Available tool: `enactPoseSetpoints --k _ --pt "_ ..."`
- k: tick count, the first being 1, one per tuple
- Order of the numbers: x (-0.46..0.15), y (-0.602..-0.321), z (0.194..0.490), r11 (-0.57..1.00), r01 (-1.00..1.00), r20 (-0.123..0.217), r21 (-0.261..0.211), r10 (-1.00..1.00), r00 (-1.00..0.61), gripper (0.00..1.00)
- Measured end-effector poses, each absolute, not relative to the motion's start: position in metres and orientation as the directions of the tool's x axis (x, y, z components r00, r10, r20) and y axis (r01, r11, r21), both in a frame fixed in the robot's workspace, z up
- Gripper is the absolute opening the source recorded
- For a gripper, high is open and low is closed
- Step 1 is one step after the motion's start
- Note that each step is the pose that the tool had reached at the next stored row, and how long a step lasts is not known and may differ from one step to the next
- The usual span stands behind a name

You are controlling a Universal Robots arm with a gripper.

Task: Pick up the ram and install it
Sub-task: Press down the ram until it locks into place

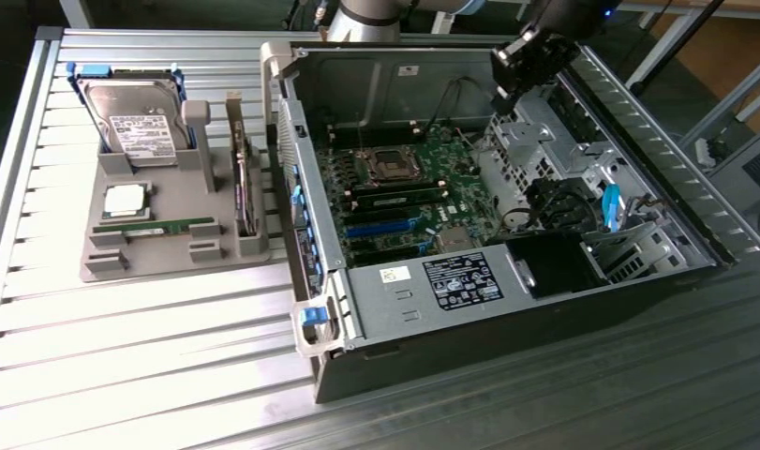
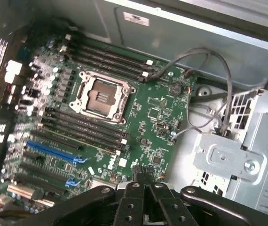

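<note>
The ram, a thin green stick, lies flat in a slot of the grey parts tray at the exterior view's left, outside the computer case. My gripper hangs over the far right corner of the open case, far from the tray. In the wrist view the gripper is shut, its black fingers pressed together with nothing between them. It looks down on the green motherboard, with its empty CPU socket and the black memory slots beside it.
The tray also carries a hard drive, a square silver CPU and an upright dark expansion card. Grey cables loop over the metal drive cage. The case walls stand tall around the motherboard on a slatted metal table.
</note>
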State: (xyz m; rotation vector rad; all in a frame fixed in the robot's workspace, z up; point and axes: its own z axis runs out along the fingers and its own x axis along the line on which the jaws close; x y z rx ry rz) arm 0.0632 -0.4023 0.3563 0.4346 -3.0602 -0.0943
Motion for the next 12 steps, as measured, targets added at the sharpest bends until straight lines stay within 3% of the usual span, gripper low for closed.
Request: enactPoseSetpoints --k 6,12 --pt "0.0632 -0.4023 0.3560 0.997 -0.032 0.040 0.067 -0.035 -0.999 0.09" --pt "0.0632 -0.4021 0.3564 0.997 -0.025 0.040 0.068 -0.027 -0.999 0.09"
